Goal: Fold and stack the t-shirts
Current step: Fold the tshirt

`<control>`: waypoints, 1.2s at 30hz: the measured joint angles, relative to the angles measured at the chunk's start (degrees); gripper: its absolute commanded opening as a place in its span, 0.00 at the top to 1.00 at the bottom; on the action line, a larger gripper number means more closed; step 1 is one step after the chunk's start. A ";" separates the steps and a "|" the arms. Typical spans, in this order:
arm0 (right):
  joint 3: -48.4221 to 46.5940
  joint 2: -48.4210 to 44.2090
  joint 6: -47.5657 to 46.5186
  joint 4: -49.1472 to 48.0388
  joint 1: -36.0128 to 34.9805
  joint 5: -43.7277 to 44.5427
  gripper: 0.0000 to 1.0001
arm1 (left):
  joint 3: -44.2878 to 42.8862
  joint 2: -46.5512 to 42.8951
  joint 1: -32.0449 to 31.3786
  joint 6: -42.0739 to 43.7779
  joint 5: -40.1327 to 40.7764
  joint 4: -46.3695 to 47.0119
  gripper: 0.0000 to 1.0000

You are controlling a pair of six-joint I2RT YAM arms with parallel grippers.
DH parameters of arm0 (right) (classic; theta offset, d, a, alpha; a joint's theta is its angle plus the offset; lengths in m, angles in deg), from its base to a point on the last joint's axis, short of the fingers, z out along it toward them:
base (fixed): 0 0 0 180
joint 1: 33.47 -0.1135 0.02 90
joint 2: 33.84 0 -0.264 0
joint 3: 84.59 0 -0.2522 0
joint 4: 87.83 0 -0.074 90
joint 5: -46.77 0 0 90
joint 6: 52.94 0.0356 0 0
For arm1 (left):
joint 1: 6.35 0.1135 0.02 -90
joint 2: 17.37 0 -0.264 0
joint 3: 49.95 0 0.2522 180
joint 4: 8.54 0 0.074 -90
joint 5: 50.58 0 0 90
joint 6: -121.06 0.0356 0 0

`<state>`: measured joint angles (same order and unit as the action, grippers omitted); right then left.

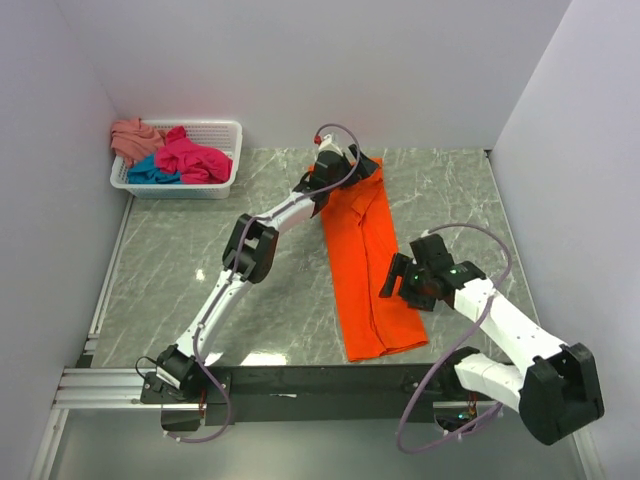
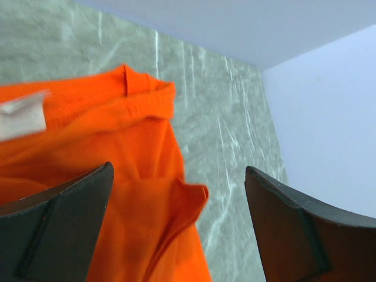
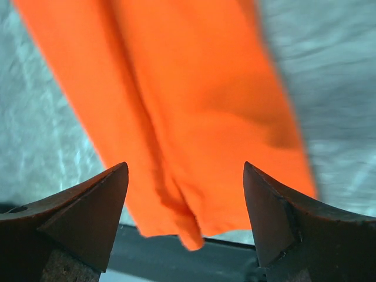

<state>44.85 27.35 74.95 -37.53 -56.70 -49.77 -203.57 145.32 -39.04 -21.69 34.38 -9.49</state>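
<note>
The orange shirt [image 1: 365, 265] lay on the grey marbled table [image 1: 190, 260] as a long narrow strip, folded lengthwise. It ran from the far middle of the table down towards the near edge, and its lower end stopped close to the black rail [image 1: 300, 380] there. The left arm reached far out across the table, with the left gripper [image 2: 179, 170] over the collar end of the shirt. In the left wrist view its two dark fingers [image 2: 59, 223] were spread wide and held nothing. Below them were the bunched collar, a loose fold of cloth and a white label [image 2: 23, 114] sewn inside the neck. Whether the fingers touched the cloth could not be told. The right gripper [image 3: 185, 167] hung over the lower half of the strip, near its right edge. Its jaws were also released and wide apart, with nothing clamped between them, and the smooth orange cloth and its rounded near end showed underneath. In the far left corner of the table, well apart from the orange shirt, stood a white lattice basket [image 1: 225, 127]. A magenta shirt [image 1: 195, 160] was heaped in it, with a teal shirt [image 1: 150, 176] beside it at the near left. A salmon shirt [image 1: 132, 135] was draped over the far left rim.
</note>
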 measured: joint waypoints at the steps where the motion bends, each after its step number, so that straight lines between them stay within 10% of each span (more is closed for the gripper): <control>1: 0.39 -0.59 -0.39 0.15 1.40 0.46 0.15 | 0.39 -0.33 -0.02 0.02 -0.42 0.24 0.01; 13: 7.96 2.71 -1.18 -6.34 1.11 -6.47 0.13 | 21.94 -37.86 -1.88 9.38 -6.12 -11.32 0.01; 20: 11.41 0.33 5.88 -12.70 -14.45 -11.72 0.11 | 40.33 -66.51 -2.60 12.90 -1.09 -15.45 0.01; 26: 10.93 0.22 11.85 -11.96 -26.43 -13.25 0.10 | 58.69 -75.52 -2.27 12.17 3.10 -23.85 0.01; 36: 4.74 -10.12 15.98 2.62 -27.15 -6.32 0.10 | 89.15 -91.14 -6.73 5.90 0.07 -40.94 0.01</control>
<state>49.60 17.23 90.93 -34.91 -83.84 -56.09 -114.41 54.17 -45.77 -15.79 34.44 -50.42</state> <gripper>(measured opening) 0.904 0.994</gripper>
